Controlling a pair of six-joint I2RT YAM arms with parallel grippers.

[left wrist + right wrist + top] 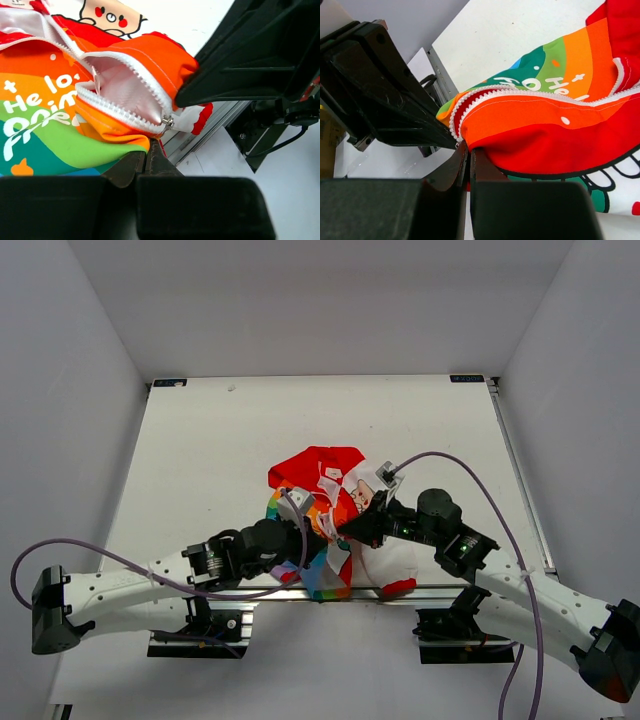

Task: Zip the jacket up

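Observation:
The jacket (315,472) lies crumpled near the table's front edge, red hood lining up and rainbow hem toward me. My left gripper (322,530) is shut on the orange hem fabric (110,131) just below the metal zipper slider (167,121). The white zipper teeth (120,112) gape open above the slider. My right gripper (347,531) is shut on the hem of the other front panel (545,135), beside the lower end of its zipper teeth (470,97). The two grippers almost touch: each sees the other's black body close by.
A metal rail (430,592) runs along the table's front edge, also in the left wrist view (210,125). A red cuff (400,587) hangs over it. Purple cables (470,470) loop above both arms. White walls enclose the table's left, back and right.

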